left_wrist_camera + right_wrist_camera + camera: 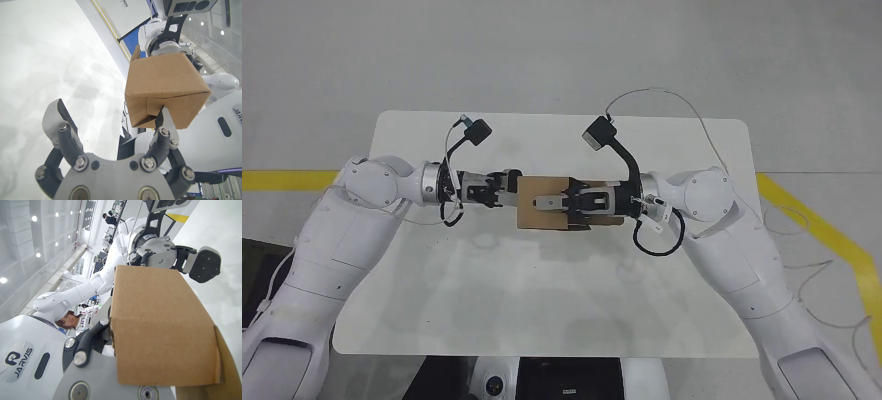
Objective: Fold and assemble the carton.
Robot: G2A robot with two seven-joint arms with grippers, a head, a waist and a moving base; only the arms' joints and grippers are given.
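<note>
My left gripper (111, 111) stands wide open. One fingertip (167, 118) presses against the folded end flaps of the carton (164, 79), and the other finger is off to the side, touching nothing. The brown carton hangs above the white table (542, 300), between my two arms. At its far end my right gripper (572, 200) is clamped on its wall.

A brown carton (534, 188) hangs — midway — over the white table (542, 310).
</note>
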